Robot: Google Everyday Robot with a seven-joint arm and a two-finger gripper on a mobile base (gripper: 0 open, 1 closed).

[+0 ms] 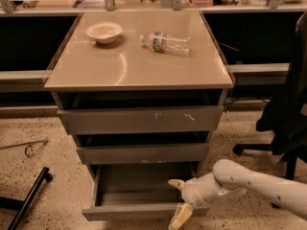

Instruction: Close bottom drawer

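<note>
While the bottom drawer [129, 211] stands pulled out, the gripper [172, 203] sits at its front's right end, fingers spread wide, one inside, one outside, clamping nothing.

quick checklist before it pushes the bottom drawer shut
1. Bottom drawer pulled out, needs closing: ok.
2. Gripper at its front right corner: ok.
3. Fingers apart, one over the box, one before the front: ok.
4. Finger touching the front: cannot tell.
5. Back of the box, under the middle drawer, free of things: cannot tell.
6. Chair apart from the arm: ok.
</note>
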